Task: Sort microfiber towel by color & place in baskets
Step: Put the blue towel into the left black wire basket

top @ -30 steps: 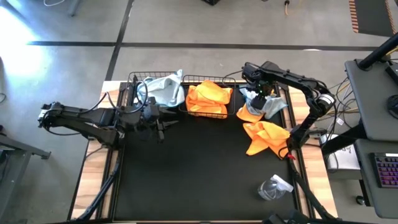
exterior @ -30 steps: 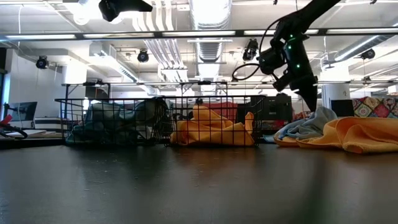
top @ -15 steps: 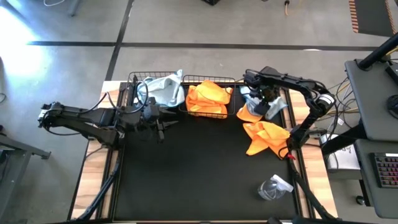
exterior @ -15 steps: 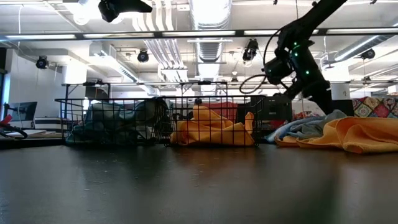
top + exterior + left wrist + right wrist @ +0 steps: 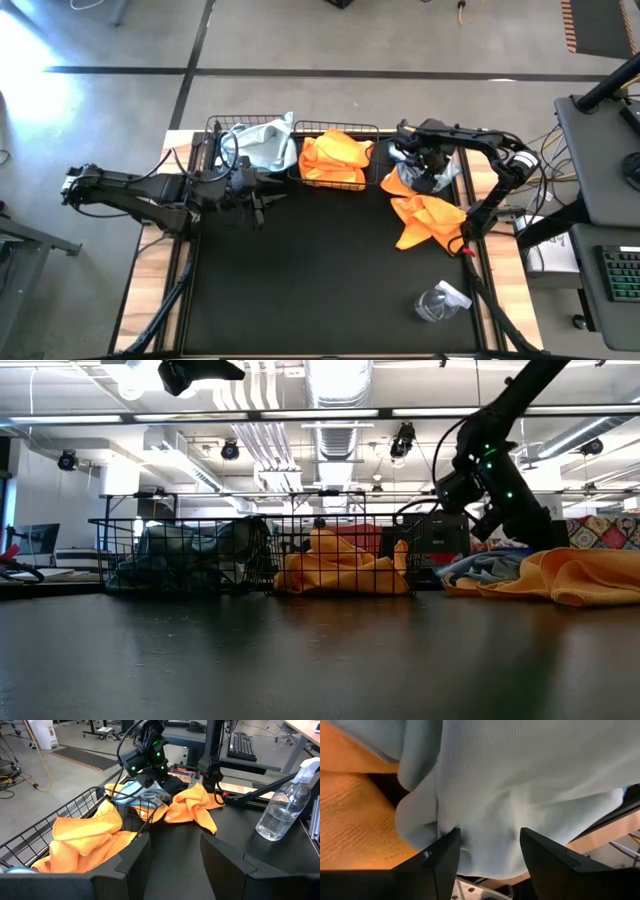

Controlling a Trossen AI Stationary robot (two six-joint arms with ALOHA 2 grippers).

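A pale blue-grey microfiber towel [image 5: 442, 172] lies crumpled at the table's far right, partly on an orange towel [image 5: 398, 184]. Another orange towel [image 5: 428, 220] lies nearer. My right gripper [image 5: 424, 163] stands open on the blue-grey towel [image 5: 520, 785], pointing steeply down. Two black wire baskets stand side by side at the far edge. The left basket [image 5: 214, 131] holds blue-grey towels [image 5: 262, 145]; the right basket [image 5: 346, 187] holds orange ones [image 5: 333, 156]. My left gripper [image 5: 175, 860] waits open above the table, in front of the baskets. My right gripper comes at the blue-grey towel from above, slanting steeply down. Its open fingertips [image 5: 451, 837] stand against the towel's upper surface [image 5: 485, 835], with a hump of cloth between them. The cloth creases beside one tip. The towel rests on the table and on the orange towel.
A clear spray bottle [image 5: 439, 302] stands at the near right of the black mat. The mat's middle [image 5: 320, 270] is bare. Desks and cables stand past the table's right edge.
My right gripper has come down onto the blue-grey towel and tilted to point less steeply downward, its fingers staying open. In the high view it has also shifted a little toward the near edge.
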